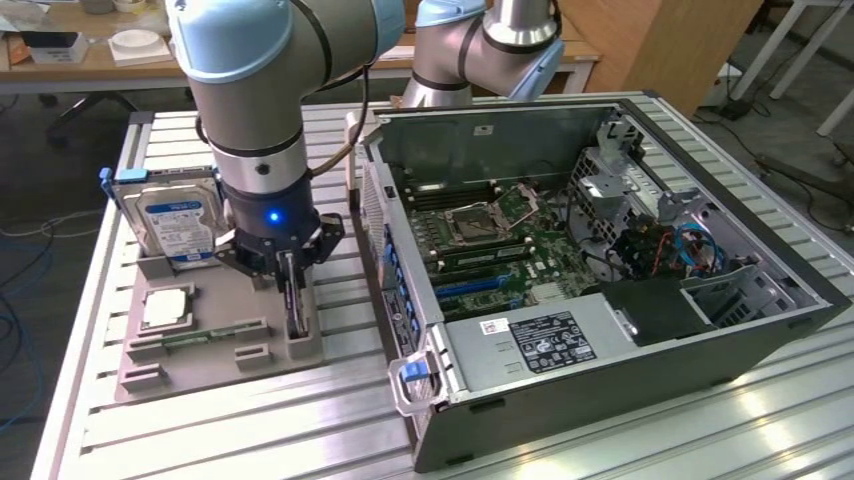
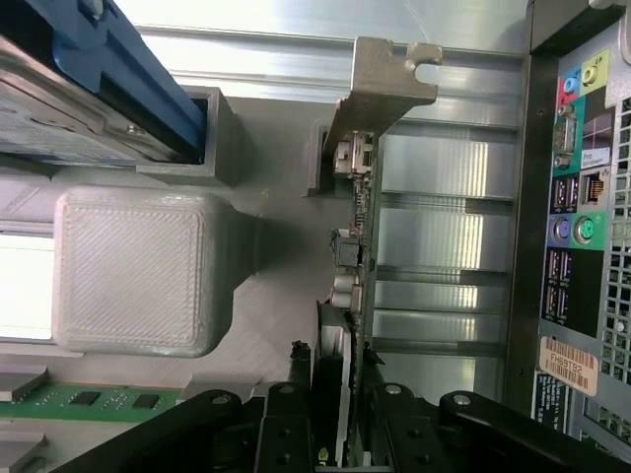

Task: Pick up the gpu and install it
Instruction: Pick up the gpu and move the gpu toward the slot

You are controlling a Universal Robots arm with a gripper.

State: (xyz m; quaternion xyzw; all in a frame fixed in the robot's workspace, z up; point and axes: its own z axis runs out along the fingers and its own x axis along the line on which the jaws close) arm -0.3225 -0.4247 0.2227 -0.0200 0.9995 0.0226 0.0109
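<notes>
You had the black two-finger gripper [image 1: 294,292] clamped on the gpu [image 2: 357,232], a thin dark card standing on edge in a slot of the grey printed holder tray [image 1: 214,352], directly beneath the wrist. Standing upright, both its faces were open to the fingers. Its silver metal end bracket [image 2: 380,84] sat at the far end from the gripper. Your arm stood vertical, wrist pointing straight down, with the open black computer case [image 1: 601,345] just beside it.

Here's the arm [image 1: 247,110]: fat silver-grey tube, pale blue joint caps [image 1: 220,30], black cable [image 1: 350,140] trailing alongside. Small blue light [image 1: 274,215] glowing on the black wrist collar. The gripper [image 1: 295,322] is all black, with slim fingers [image 2: 328,404], linkage bars and round silver screws [image 2: 394,390].
</notes>
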